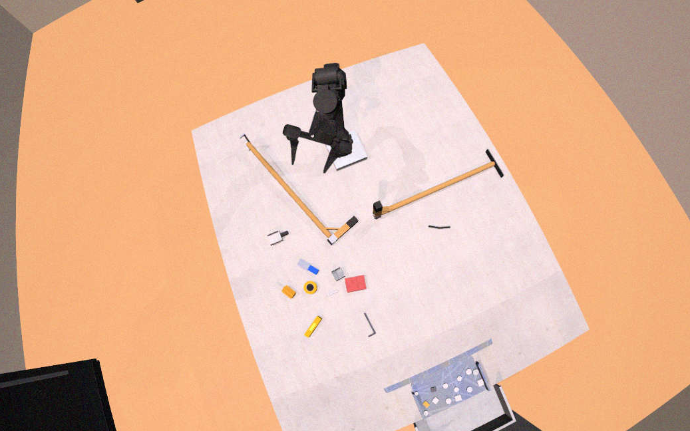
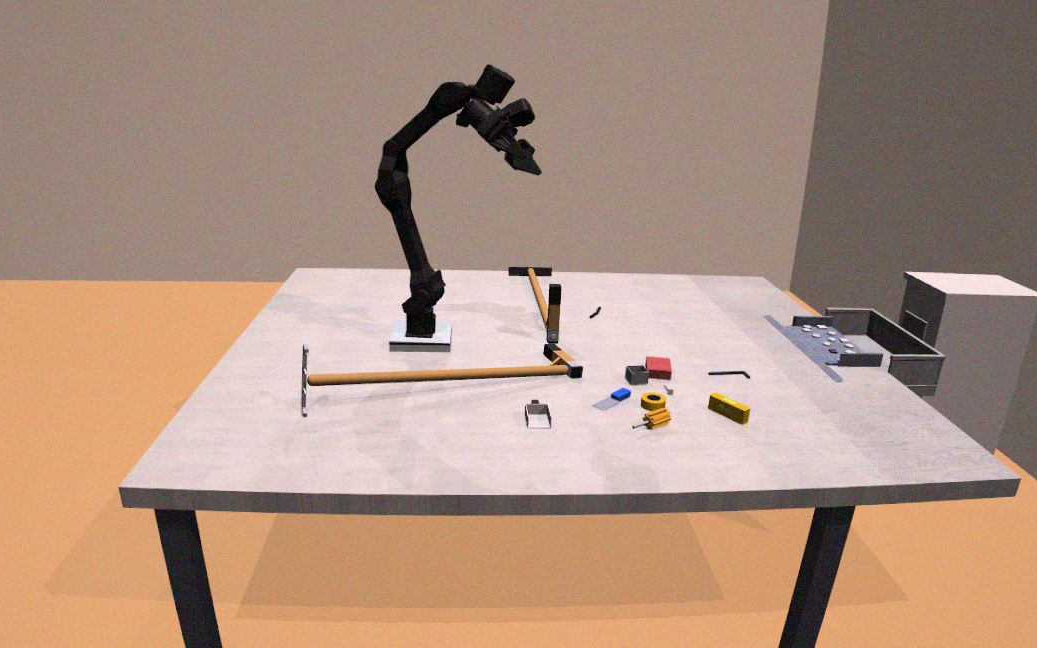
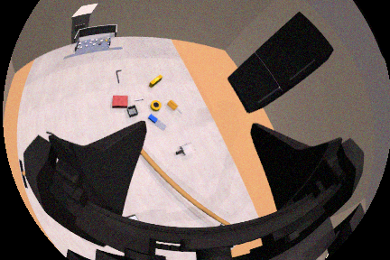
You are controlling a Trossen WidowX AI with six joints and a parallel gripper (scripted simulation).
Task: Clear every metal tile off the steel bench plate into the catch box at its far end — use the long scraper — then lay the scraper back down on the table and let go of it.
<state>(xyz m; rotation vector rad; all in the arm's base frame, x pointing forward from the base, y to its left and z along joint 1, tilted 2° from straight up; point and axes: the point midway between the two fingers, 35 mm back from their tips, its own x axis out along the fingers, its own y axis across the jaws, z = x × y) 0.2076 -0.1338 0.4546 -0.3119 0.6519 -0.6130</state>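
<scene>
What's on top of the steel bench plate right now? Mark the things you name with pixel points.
Small pieces lie spread on the plate (image 1: 421,395) (image 2: 808,342): mostly whitish, round and square, plus one dark and one orange. No piece is covered in the top view, but whatever is under the plate is hidden.

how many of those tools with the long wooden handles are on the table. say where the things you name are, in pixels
2. One (image 1: 288,187) (image 2: 433,374) (image 3: 181,193) lies nearer the black cabinet; the other (image 1: 438,187) (image 2: 538,296) lies across the table, its black crosspiece at the edge.
</scene>
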